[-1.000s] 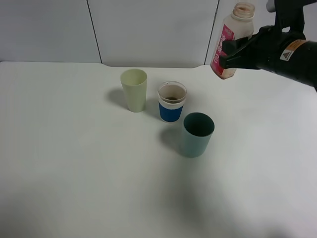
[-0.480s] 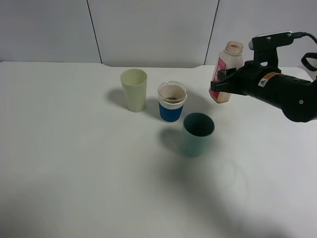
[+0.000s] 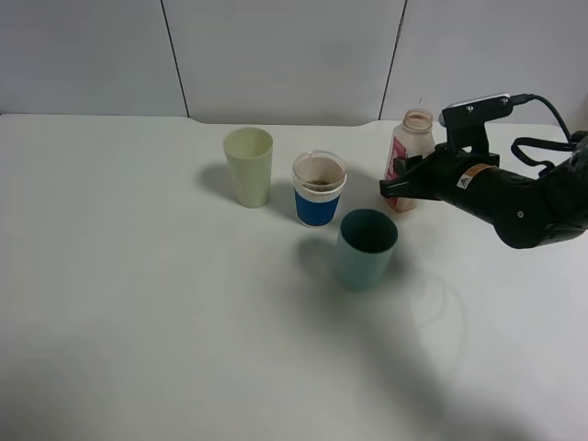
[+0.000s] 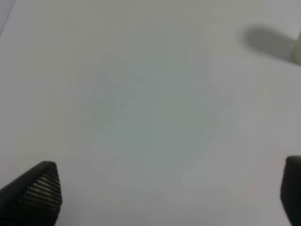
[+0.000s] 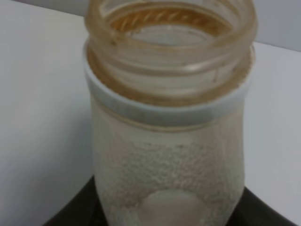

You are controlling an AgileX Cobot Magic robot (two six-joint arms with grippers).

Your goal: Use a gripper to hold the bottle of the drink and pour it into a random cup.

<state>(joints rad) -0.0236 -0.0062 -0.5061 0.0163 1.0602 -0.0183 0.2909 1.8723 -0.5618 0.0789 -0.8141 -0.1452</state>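
Observation:
The bottle of the drink (image 3: 408, 158) stands upright to the right of the cups, low at the table, with brown residue inside. My right gripper (image 3: 397, 182) is shut on its lower body. The right wrist view shows the bottle (image 5: 169, 141) close up, its open neck towards the camera and black fingers (image 5: 75, 214) on both sides. The cup (image 3: 319, 189), white with a blue band, stands left of the bottle and holds brown liquid. My left gripper (image 4: 164, 197) is open over bare table, and is out of the exterior view.
A pale yellow-green tumbler (image 3: 249, 166) stands left of the cup. A teal cup (image 3: 367, 249) stands in front of the cup, close to the bottle. The white table (image 3: 138, 303) meets a grey wall at the back.
My right gripper has come down with the bottle from high above the table to table level, drifting slightly left. The cups have not moved.

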